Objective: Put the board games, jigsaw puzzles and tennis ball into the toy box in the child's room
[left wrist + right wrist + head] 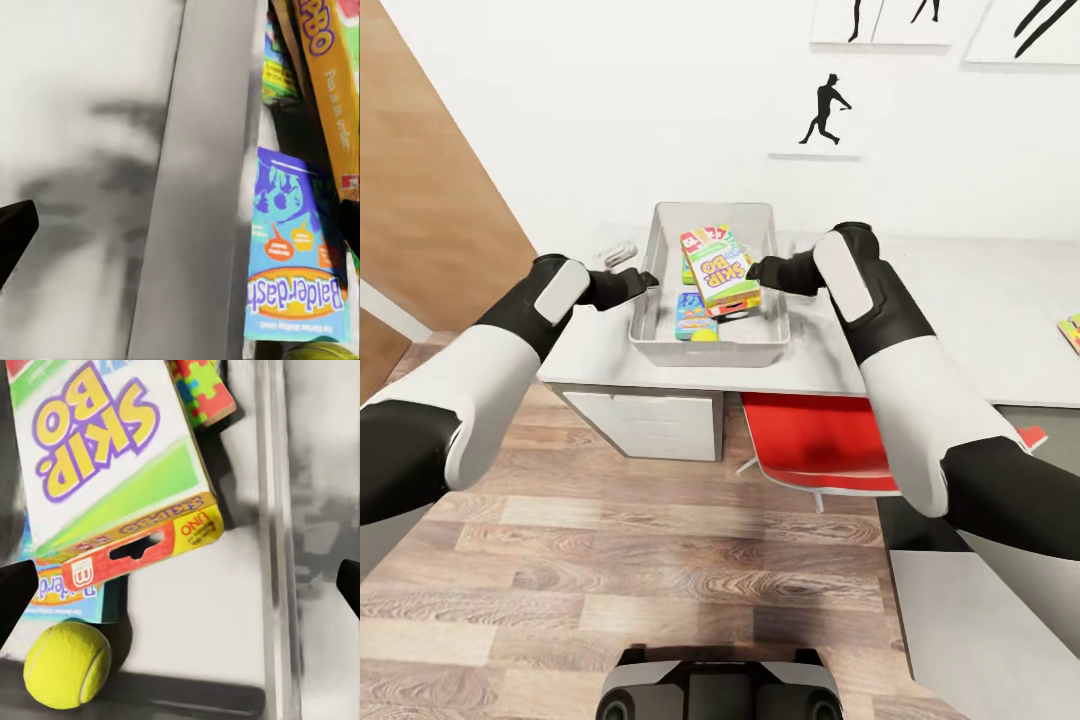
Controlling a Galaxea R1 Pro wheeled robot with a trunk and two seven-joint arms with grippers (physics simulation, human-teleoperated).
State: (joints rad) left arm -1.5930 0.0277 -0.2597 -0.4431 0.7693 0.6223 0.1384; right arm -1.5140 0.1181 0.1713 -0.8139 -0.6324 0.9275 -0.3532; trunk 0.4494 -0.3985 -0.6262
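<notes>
Board games (718,268): three. Jigsaw puzzles (201,390): two. Tennis ball (67,664): one.

Bright, even light. Soft shadows under table (960,330) and chair (830,440). Wrist views slightly blurred close up; head view bowed at edges.

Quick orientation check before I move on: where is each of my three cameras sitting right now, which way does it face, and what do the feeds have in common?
Head view: on the head, facing forward and down at the toy box on the table; both arms, left gripper, right gripper and the base show.
Left wrist view: by the box's wall, looking along it at the Balderdash box; two dark fingertips show.
Right wrist view: over the box, facing the Skip-Bo box and tennis ball; dark fingertips at the edges.
Shared: all three show Skip-Bo and Balderdash.
</notes>
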